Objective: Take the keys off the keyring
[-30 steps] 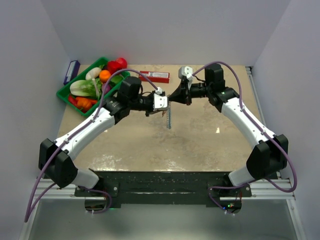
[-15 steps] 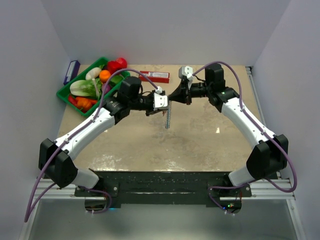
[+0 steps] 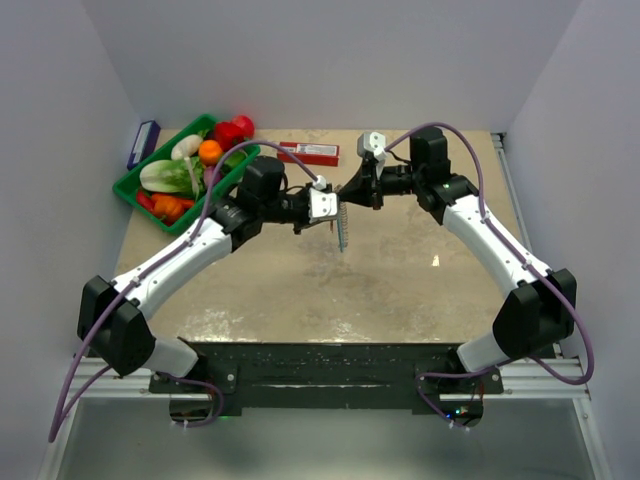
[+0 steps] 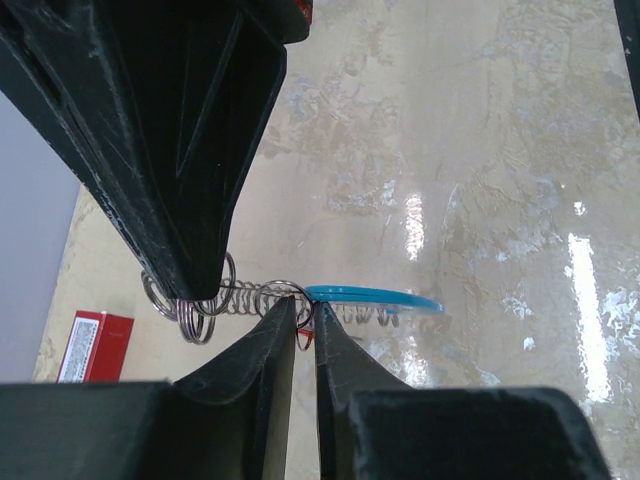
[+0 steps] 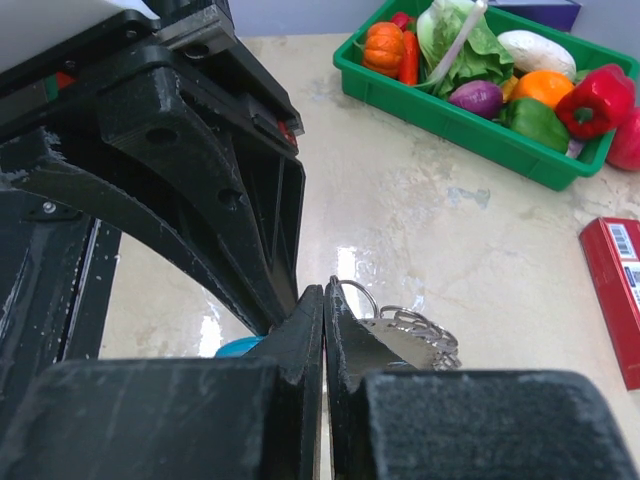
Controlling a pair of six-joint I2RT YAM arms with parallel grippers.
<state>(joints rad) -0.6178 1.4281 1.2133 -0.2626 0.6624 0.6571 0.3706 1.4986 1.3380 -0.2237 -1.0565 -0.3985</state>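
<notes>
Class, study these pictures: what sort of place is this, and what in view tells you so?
Likely a robotics lab test cell: a left arm and right arm bolted at the table edge, plain white walls boxing it in, and props: a green tray of vegetables, a red box.

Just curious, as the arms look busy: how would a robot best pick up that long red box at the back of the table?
Probably pinch the red box across its narrow width, mid-length, from straight above: it lies flat, long and slim, so it should stay balanced.

Keyring (image 3: 343,229) still in about the same spot.
</notes>
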